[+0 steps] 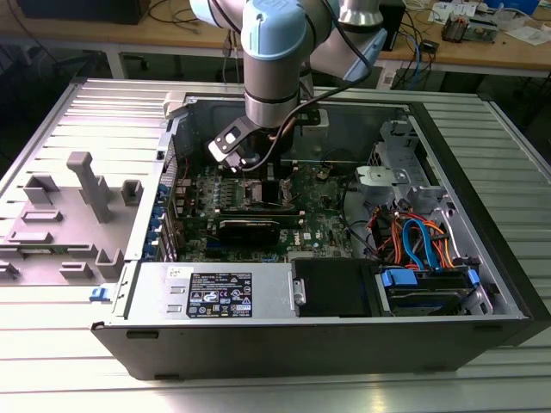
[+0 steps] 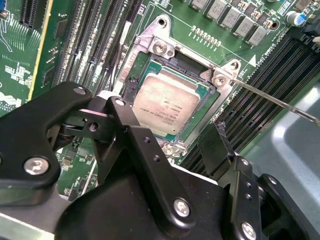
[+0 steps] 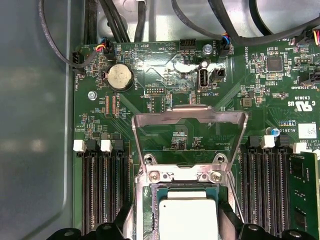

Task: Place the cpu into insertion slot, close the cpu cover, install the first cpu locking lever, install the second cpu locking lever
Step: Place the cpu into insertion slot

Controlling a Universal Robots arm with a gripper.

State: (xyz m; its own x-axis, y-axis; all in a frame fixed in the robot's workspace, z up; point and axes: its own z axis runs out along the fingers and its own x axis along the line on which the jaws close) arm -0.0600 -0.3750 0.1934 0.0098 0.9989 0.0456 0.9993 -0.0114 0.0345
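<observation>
This looks like a robotics or electronics lab: a silver-and-pale-blue jointed robot arm (image 1: 272,60) reaches into an opened black desktop computer case (image 1: 301,353) lying on a ribbed grey metal worktop (image 1: 69,361), with cable-strewn wooden worktops (image 1: 482,53) behind.

The cpu (image 2: 167,102) is seated in the insertion slot (image 2: 159,47), flanked by memory slots (image 3: 105,190). The cpu cover (image 3: 190,115) is stood open at one edge.

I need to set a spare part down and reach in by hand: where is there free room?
Free: the ribbed table in front of the case, and the bare grey case panel bordering the motherboard. Crowded: the insertion slot, hemmed by the gripper, the open cpu cover and memory slots; cables fill the drive corner.
</observation>
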